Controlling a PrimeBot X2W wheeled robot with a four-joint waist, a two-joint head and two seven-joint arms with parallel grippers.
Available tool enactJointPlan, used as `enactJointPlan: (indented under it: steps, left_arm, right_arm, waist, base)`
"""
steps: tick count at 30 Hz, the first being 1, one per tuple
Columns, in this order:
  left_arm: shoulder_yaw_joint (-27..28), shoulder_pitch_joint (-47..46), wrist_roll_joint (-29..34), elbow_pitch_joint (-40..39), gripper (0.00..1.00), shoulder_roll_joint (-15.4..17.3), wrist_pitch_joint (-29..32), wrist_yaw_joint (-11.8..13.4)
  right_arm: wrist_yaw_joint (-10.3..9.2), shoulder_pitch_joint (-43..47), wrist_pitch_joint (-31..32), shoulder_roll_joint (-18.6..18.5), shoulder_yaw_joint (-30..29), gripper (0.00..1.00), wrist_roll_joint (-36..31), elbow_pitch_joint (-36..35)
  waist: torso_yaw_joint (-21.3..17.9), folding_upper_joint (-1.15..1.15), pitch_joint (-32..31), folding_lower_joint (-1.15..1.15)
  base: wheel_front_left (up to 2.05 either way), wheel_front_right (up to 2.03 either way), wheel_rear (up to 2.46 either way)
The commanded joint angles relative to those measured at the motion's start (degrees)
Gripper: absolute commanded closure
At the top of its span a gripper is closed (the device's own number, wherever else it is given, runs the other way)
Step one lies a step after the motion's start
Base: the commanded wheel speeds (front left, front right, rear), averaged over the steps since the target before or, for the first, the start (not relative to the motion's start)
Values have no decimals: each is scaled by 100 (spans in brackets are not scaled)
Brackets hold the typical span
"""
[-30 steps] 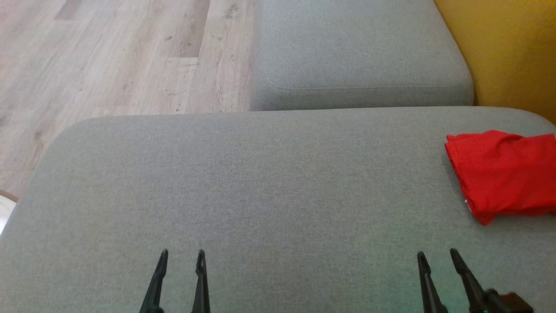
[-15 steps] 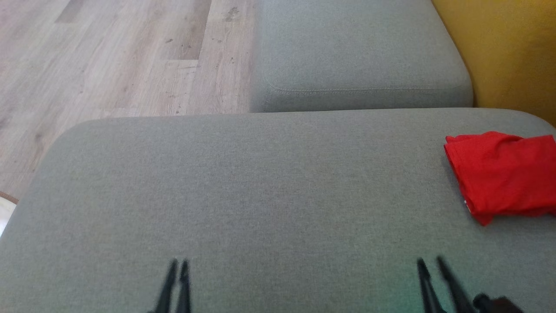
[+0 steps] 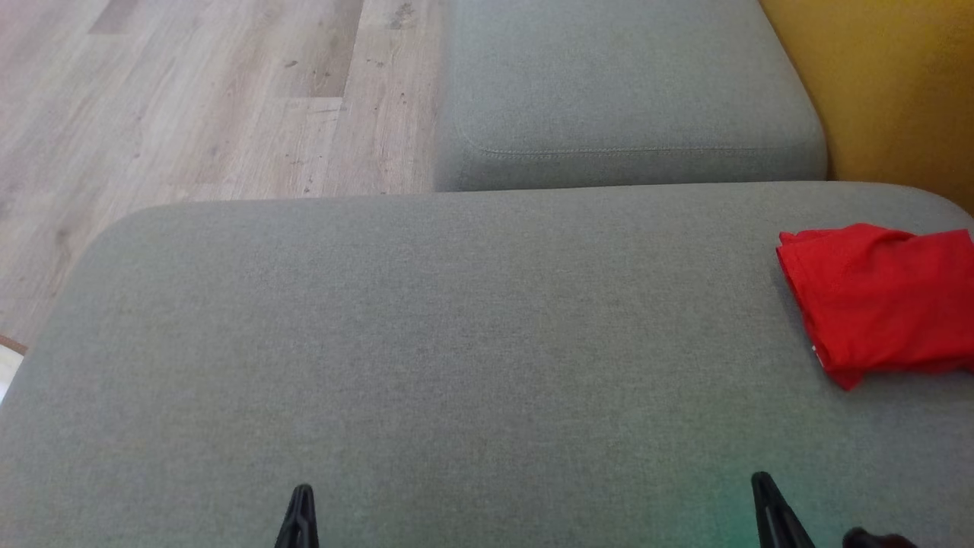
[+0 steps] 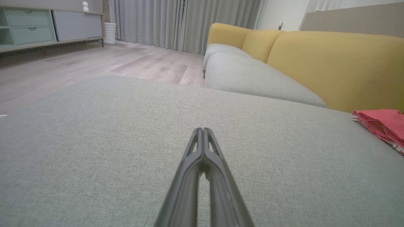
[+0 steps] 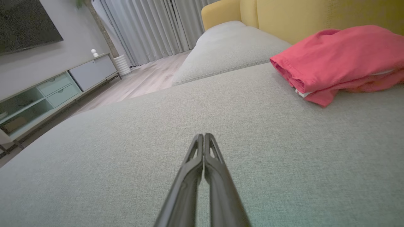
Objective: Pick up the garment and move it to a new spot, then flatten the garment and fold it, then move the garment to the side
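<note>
My left gripper and my right gripper hang low over a broad grey cushion. Each has its two dark fingers pressed together at the tips with nothing between them. In the head view the tips poke up from the bottom edge, one at lower left and one at lower right, well apart.

The red garment lies in a loose folded bundle at the cushion's far right edge, cut off by that view's right side. It is ahead and to the right of my right gripper and apart from it. A strip of white shows at its near corner.

Beyond the cushion sits a second grey seat cushion, with a yellow backrest on its right and a pale wood floor on its left. Grey curtains and a low cabinet stand across the room.
</note>
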Motion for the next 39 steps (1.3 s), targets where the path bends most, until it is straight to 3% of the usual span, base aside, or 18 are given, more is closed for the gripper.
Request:
enactJointPlan:
  steps: [1,39]
  left_arm:
    - [96,-305,-164,-149,100,39,31,-30]
    - [574,-991,-2936,112,100,130,565,-447]
  right_arm:
    - [-1,-293,28,-53,-42,100,171,-141]
    - [-2,-1016,584,-142,-292,100,2872,-33]
  waist:
    - [-5,0,8,0]
    - [-139,0,251,0]
  base:
    - [0,0,0]
    - [0,0,0]
